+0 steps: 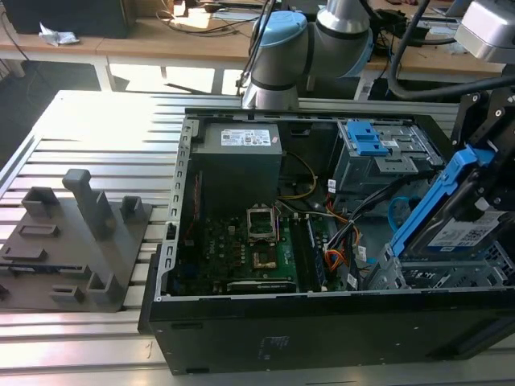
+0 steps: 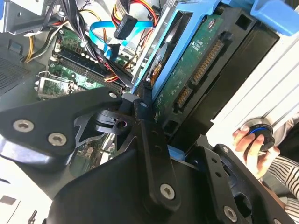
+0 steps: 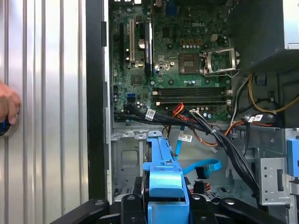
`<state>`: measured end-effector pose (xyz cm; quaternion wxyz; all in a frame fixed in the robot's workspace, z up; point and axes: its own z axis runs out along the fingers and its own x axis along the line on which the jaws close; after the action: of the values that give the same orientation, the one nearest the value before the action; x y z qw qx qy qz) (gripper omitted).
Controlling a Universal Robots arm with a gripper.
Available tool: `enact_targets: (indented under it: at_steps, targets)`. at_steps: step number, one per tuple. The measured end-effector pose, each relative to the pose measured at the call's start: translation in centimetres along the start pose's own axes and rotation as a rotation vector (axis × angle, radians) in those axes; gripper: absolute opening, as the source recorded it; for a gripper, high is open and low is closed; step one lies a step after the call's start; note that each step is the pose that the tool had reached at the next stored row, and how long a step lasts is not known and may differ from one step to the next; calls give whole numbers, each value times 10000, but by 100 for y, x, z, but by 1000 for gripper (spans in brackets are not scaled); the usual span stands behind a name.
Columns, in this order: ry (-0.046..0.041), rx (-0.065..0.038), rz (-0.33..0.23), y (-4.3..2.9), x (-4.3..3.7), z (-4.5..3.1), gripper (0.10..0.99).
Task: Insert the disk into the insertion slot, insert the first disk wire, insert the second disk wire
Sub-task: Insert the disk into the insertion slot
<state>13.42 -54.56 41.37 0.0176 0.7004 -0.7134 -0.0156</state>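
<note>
My gripper (image 1: pixel 480 186) is shut on the disk (image 1: pixel 459 233), a grey drive in a blue caddy (image 1: pixel 430 205). The disk hangs tilted at the exterior view's right, its lower end just over the insertion slot (image 1: pixel 418 275), a perforated silver cage at the case's front corner. In the second wrist view the disk's green circuit side (image 2: pixel 196 60) faces the camera, with a black finger (image 2: pixel 145 122) clamped on the caddy edge. The caddy (image 3: pixel 163 172) points toward the cage (image 3: pixel 126 156) in the first wrist view. A loose blue flat wire (image 3: pixel 202 167) and a black bundle (image 3: pixel 219 140) lie beside the cage.
The open computer case (image 1: pixel 173 241) holds a motherboard (image 1: pixel 257 249), a grey power-supply box (image 1: pixel 240 157) and a bay with a blue latch (image 1: pixel 366 137). A grey fixture (image 1: pixel 80 241) sits on the slatted table. A person's hand (image 2: pixel 247 140) grips a knob beside the case.
</note>
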Motion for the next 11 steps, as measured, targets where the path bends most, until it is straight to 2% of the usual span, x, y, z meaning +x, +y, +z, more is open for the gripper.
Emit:
enact_targets:
  at_steps: [11]
  targets:
    - [1,-22,0,-11,-1,236,365]
